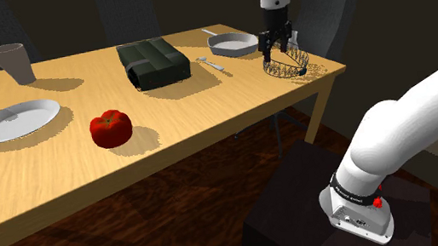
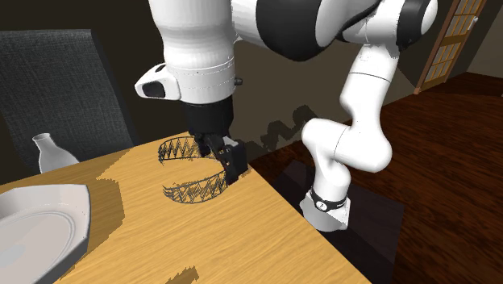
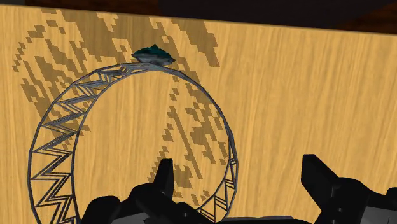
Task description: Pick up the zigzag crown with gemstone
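Note:
The zigzag crown [image 1: 288,67] is a dark wire ring lying on the wooden table [image 1: 208,115] at its corner nearest the arm. Its band [image 2: 193,190] stands upright in the second exterior view. A teal gemstone [image 3: 154,55] sits on the far side of the ring [image 3: 48,153], away from the fingers. My gripper [image 1: 277,49] is lowered onto the crown's near side and is open. In the wrist view one finger [image 3: 164,178] stands inside the ring and the other finger [image 3: 318,175] outside, with the band passing between them untouched. The gripper [image 2: 222,155] also shows from the side.
Along the table lie a grey pan [image 1: 231,43], a spoon [image 1: 211,62], a dark green bag [image 1: 153,62], a red tomato-like fruit [image 1: 111,127], a white plate [image 1: 15,120] and a grey cup [image 1: 12,63]. The table edge runs close beside the crown. The stand [image 1: 322,208] is below.

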`<state>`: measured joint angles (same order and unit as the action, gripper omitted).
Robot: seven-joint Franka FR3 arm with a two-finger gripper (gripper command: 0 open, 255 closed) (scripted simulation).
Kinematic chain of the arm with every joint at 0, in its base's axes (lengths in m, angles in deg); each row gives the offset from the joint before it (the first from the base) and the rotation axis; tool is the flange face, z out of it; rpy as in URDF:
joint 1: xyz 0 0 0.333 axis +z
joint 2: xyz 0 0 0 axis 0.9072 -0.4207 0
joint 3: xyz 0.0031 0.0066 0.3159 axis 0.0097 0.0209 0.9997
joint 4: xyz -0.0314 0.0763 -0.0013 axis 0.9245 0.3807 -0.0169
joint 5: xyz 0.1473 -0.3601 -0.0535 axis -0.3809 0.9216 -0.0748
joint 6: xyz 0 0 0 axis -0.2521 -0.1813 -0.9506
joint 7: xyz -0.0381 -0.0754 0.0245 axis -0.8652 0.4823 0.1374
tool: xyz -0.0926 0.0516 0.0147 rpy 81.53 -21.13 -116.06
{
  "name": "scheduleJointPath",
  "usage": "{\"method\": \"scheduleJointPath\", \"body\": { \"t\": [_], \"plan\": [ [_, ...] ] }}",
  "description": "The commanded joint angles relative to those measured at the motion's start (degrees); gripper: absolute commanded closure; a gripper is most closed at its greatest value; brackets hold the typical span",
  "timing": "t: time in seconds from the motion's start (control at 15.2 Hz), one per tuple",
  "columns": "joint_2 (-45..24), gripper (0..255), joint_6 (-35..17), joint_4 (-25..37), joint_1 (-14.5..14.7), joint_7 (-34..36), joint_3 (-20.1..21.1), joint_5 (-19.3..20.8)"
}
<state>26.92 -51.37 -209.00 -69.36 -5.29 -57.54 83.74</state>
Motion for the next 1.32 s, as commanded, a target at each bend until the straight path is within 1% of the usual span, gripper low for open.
{"method": "scheduleJointPath", "body": {
  "t": [0.0, 0.2, 0.33, 0.4, 0.99, 1.25],
  "plan": [
    [-0.1, 0, -1.5, -1.4, -0.1, 0.0, -0.2, 0.2],
    [0.0, 0, -3.8, -3.8, -0.1, 0.3, -0.4, 0.3],
    [0.0, 0, -4.2, -4.2, -0.1, 0.3, -0.4, 0.3],
    [-0.1, 255, -4.3, -4.2, -0.1, 0.3, -0.4, 0.3],
    [0.0, 255, -4.2, -4.2, -0.1, 0.3, -0.4, 0.3],
    [-0.1, 255, -1.2, -1.1, -0.1, 0.0, -0.2, 0.2]
  ]
}}
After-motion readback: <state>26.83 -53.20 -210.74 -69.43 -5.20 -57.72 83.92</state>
